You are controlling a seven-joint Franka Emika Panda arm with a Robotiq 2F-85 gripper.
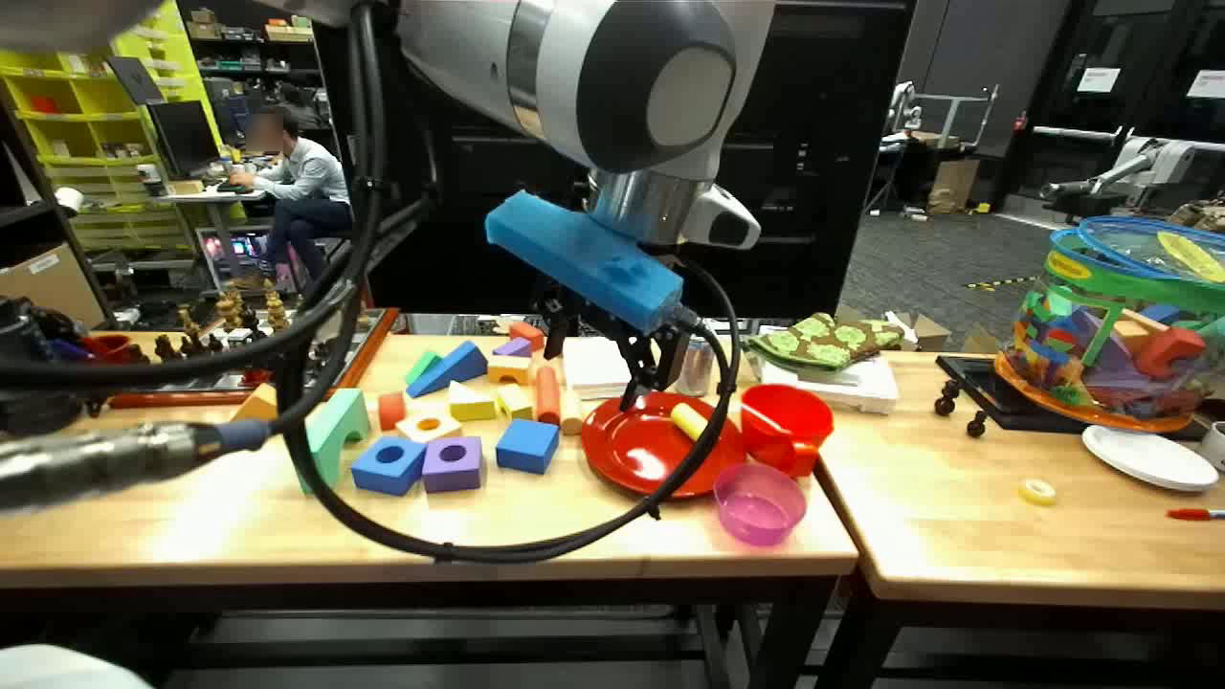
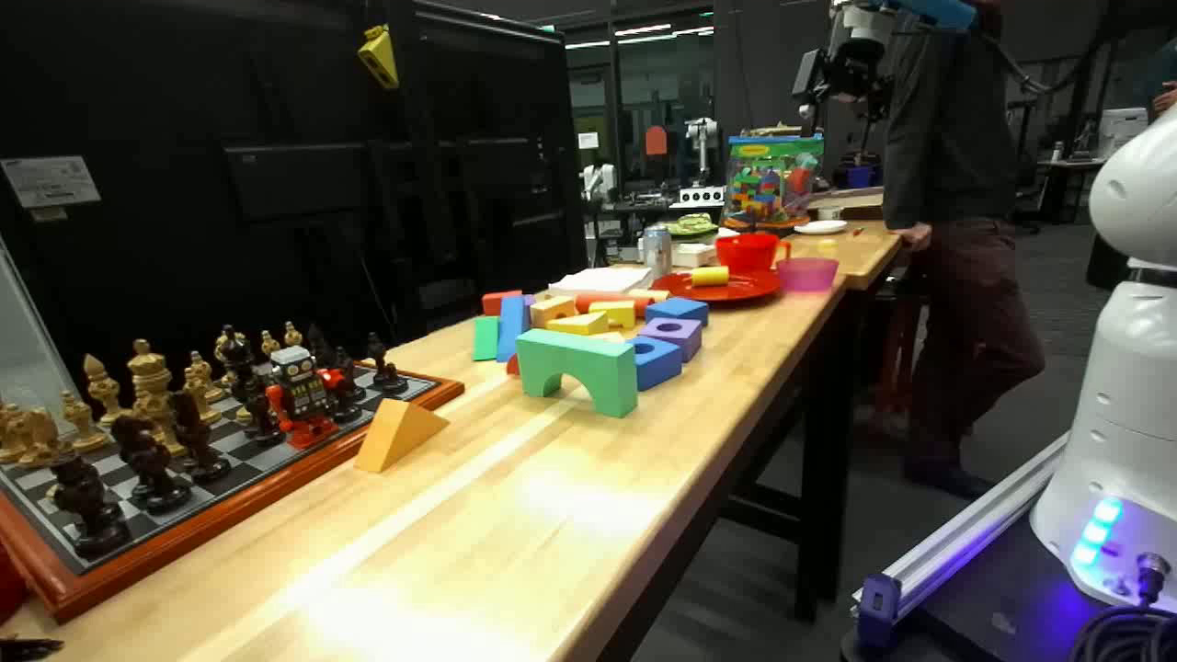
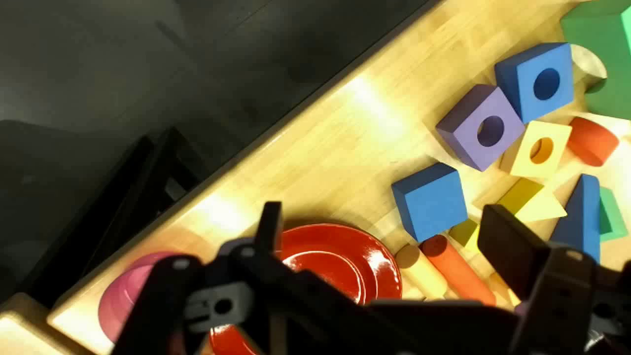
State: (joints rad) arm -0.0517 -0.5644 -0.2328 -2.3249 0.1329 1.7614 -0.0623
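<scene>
Tool [image 3: 379, 222] hangs spread wide, holding nothing; glossy red round plate [image 3: 340, 266] sits at its seven o'clock in wrist view, pale-yellow cylindrical block [image 1: 686, 420] lying on it; slow, vertical approach likely best clears the rim.

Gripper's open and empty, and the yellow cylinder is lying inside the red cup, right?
Not quite: the yellow cylinder lies on the red plate, not inside the red cup, as both exterior views show. The gripper is indeed open and empty.
</scene>
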